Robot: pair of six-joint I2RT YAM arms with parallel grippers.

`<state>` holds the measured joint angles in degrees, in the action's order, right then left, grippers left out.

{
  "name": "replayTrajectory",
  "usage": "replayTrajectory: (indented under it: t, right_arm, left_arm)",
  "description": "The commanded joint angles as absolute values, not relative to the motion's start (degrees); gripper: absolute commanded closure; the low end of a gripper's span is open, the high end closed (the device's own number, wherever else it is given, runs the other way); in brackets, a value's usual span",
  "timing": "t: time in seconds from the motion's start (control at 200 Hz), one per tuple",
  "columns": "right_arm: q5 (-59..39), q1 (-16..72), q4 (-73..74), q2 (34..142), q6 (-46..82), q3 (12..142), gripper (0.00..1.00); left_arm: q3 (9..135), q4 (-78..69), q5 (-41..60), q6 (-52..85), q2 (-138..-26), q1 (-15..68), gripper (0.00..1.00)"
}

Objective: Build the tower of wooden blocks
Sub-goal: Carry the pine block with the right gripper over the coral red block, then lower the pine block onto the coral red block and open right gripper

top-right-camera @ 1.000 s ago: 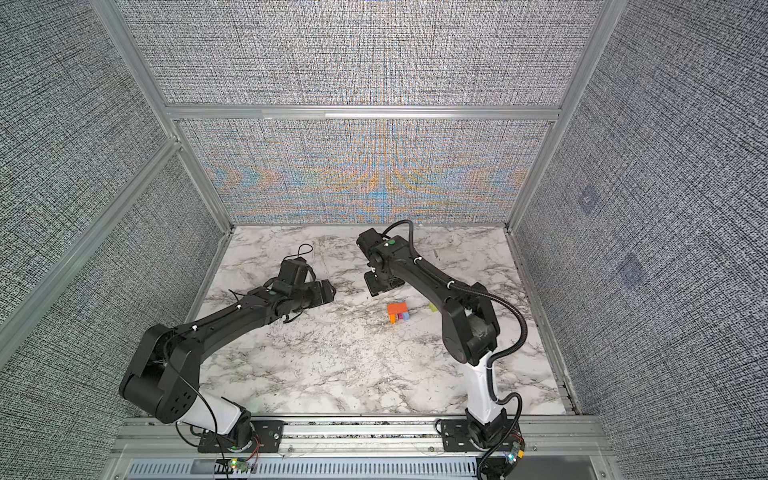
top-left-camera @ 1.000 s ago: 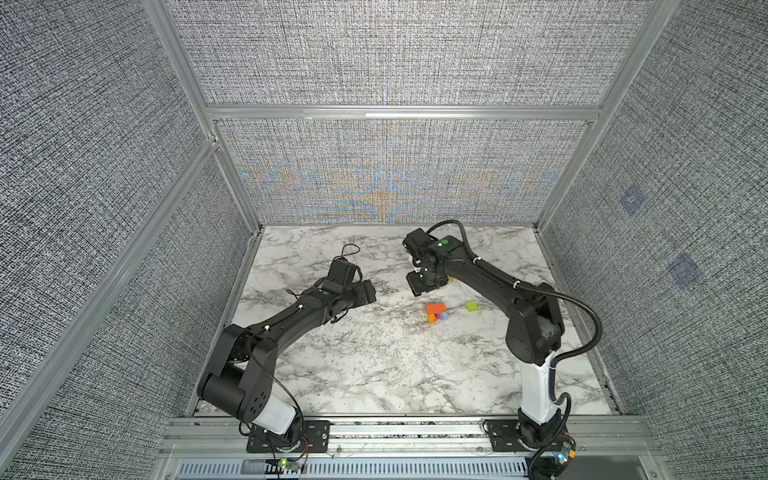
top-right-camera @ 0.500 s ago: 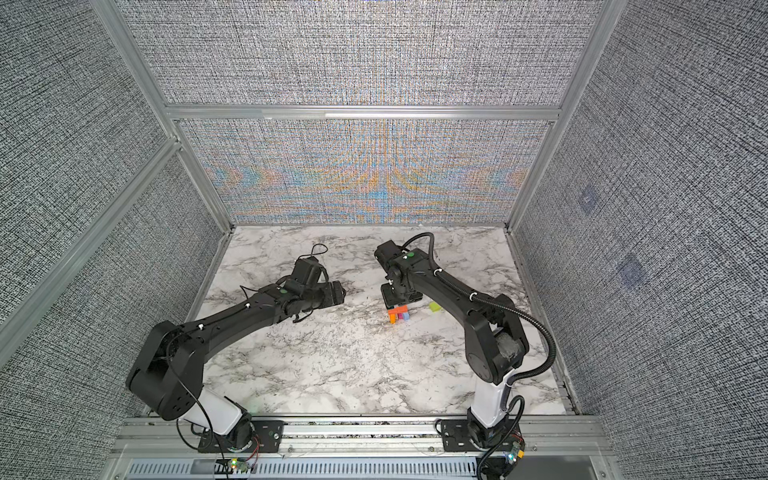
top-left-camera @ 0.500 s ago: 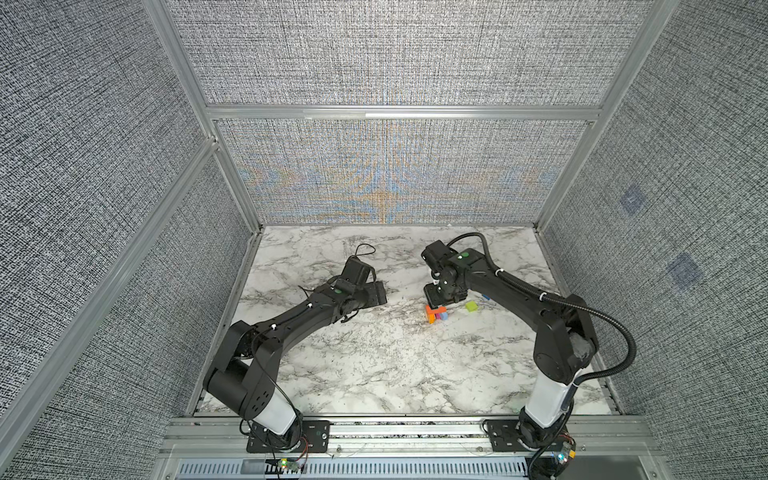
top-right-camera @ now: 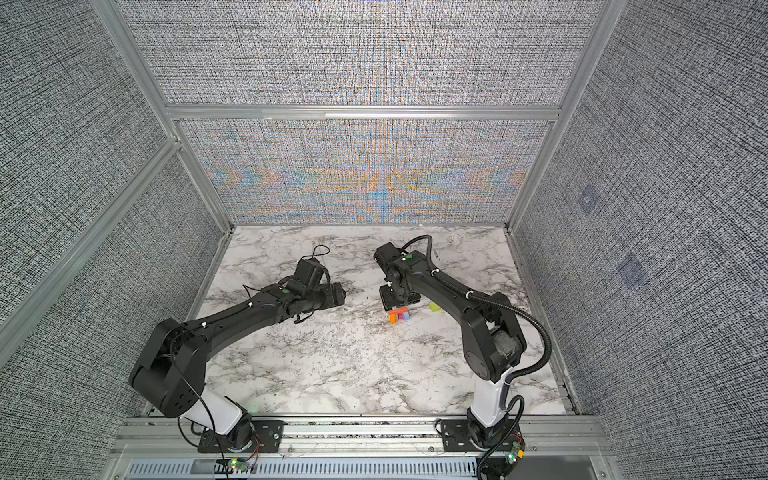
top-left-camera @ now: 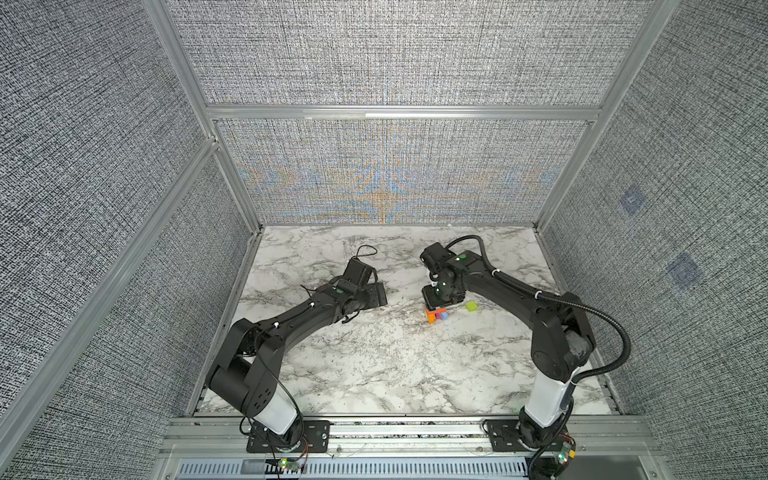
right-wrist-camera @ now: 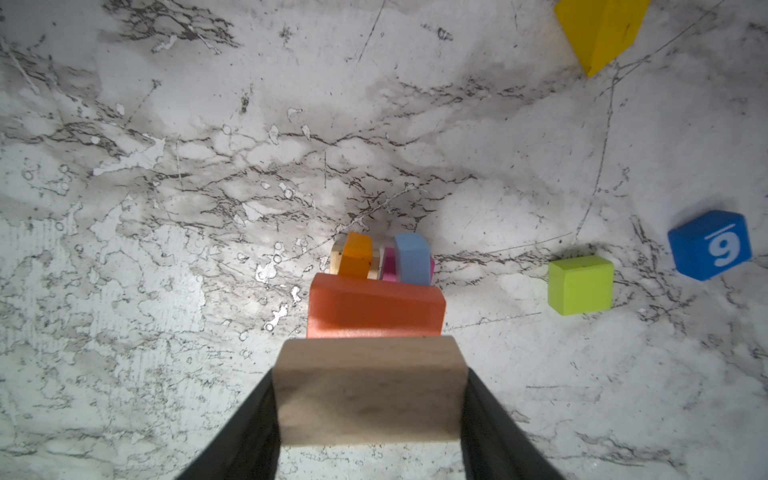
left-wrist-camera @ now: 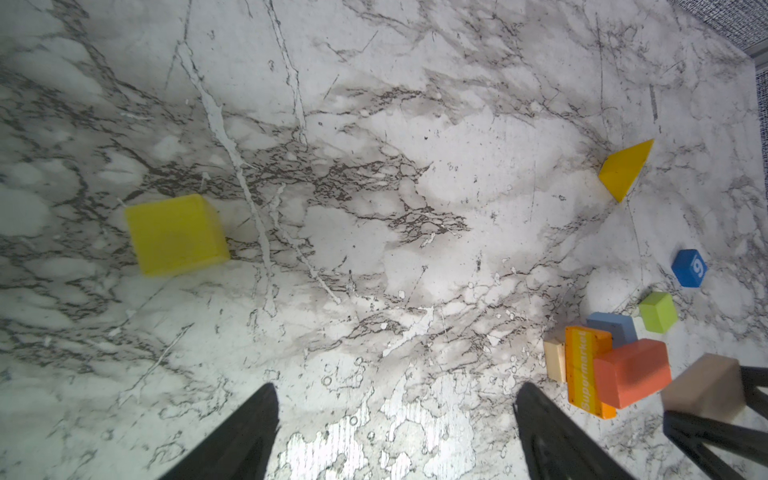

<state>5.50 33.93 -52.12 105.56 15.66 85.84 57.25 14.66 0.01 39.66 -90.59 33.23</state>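
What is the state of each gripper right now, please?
Left gripper: open, holding nothing.
Right gripper: closed on the bare wood block.

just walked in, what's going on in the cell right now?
The right tool grips a bare wood block over the small block tower, right at the orange-red bar on top of it; contact can't be told. The left tool is open and empty above the marble table, near a loose yellow cube. A yellow wedge, a blue cube numbered 9 and a lime green cube lie unstacked.
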Motion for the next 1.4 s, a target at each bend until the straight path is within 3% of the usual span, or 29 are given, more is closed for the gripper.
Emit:
replayTrajectory:
  t: [0.0,1.396]
  right_arm:
    - [5.1,33.9,-52.6,106.0,15.9,86.3,0.43]
    - [5.6,33.9,-52.6,108.4,15.7,86.6,0.40]
  left_arm:
    - [57.3,13.9,-0.1,39.9,-91.1,33.2,0.10]
    - [56.6,11.9,1.4,40.4,-93.4,33.3,0.10]
